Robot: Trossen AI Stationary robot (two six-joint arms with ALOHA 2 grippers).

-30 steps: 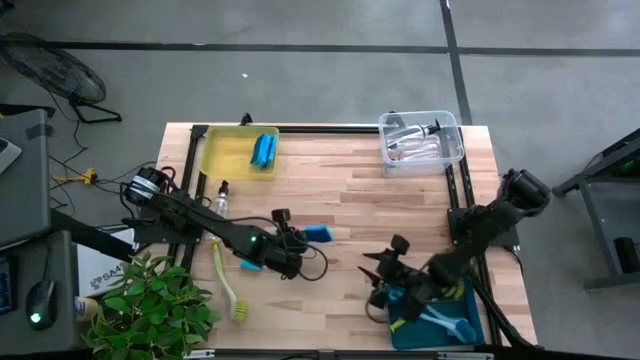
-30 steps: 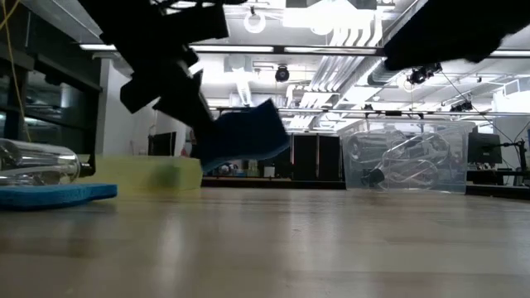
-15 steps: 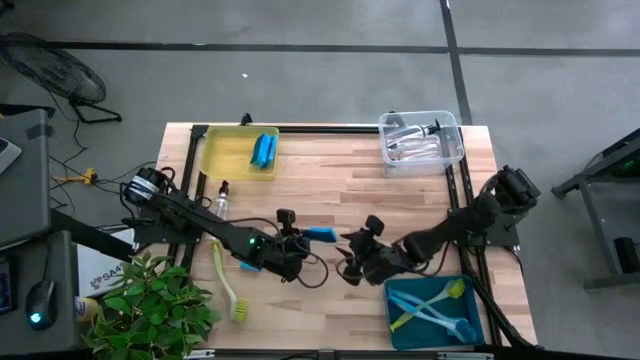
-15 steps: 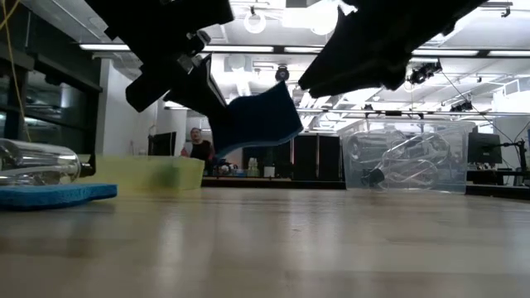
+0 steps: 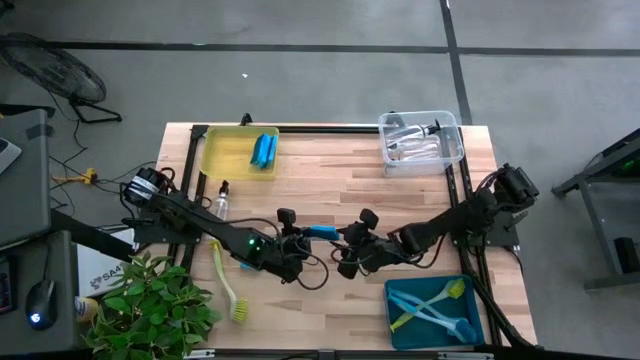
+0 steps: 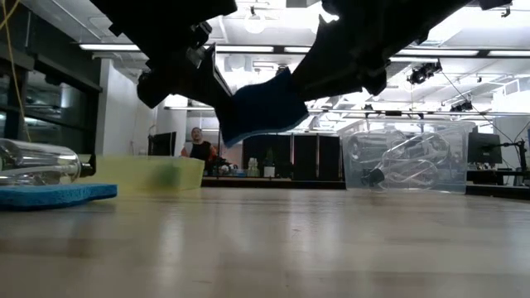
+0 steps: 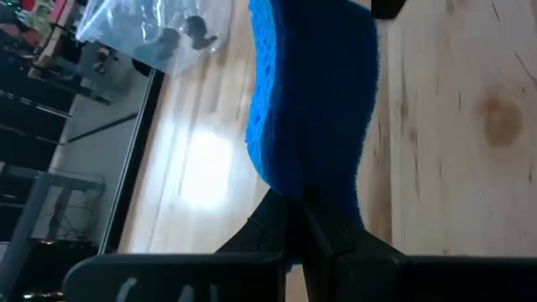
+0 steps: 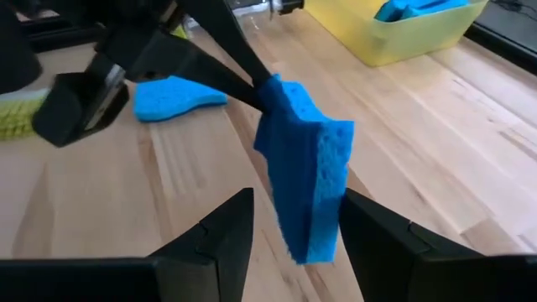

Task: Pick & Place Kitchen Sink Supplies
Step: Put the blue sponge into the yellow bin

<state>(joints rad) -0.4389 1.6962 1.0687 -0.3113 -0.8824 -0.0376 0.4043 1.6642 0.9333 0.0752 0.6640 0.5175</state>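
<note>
Above the worktop (image 5: 400,200), the closed left tool (image 5: 296,234) grips a blue sponge (image 5: 320,232); the open right tool (image 5: 347,243) should close squarely on it.

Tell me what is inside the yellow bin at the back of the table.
Blue sponges lie inside the yellow bin, toward one end. The high view shows no other item there; what lies under the sponges is covered.

A: Held sponge (image 8: 306,189) was bright blue, porous-textured; both grippers were black.
B: Bins?
A: One yellow bin (image 5: 236,153), one clear bin (image 5: 424,141), one teal bin (image 5: 433,309). Table (image 5: 330,200) was pale wood grain. Brush (image 5: 227,283) was yellow-green.
</note>
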